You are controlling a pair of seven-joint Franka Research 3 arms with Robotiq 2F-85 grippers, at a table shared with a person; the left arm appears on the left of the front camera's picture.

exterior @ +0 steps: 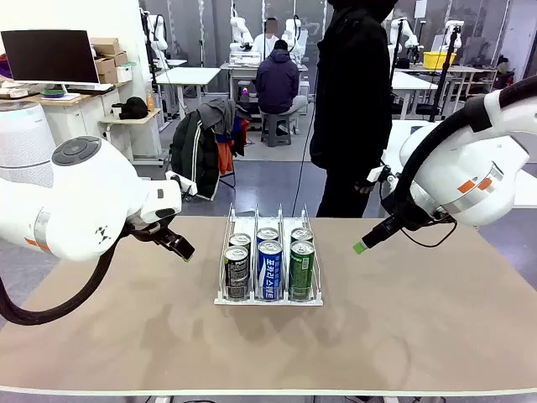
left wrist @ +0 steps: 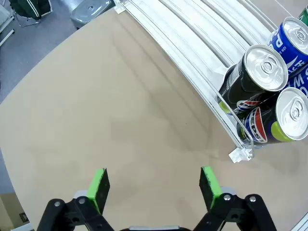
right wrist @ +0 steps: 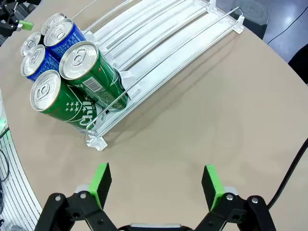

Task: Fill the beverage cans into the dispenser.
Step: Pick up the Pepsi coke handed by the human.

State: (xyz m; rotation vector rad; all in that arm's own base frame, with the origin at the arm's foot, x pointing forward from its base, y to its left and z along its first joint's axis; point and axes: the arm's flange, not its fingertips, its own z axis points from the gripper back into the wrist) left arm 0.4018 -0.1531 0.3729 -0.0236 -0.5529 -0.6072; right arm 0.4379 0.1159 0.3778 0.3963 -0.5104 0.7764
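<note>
Mid-frame in the front view, the rack (exterior: 268, 300) holds six cans (exterior: 270, 270), two per lane, bunched at its lower end. With every can seen already racked, filling looks done or waits on a fresh can. Any further one should go upright into the bare upper end of a lane, lowered between the wires (exterior: 280, 220) without nudging them. Left of the rack the left claw (exterior: 186, 252) hovers, and right of it the right claw (exterior: 361, 245), both angled down toward the tabletop (exterior: 419, 336), fingers spread wide, gripping nothing.
</note>
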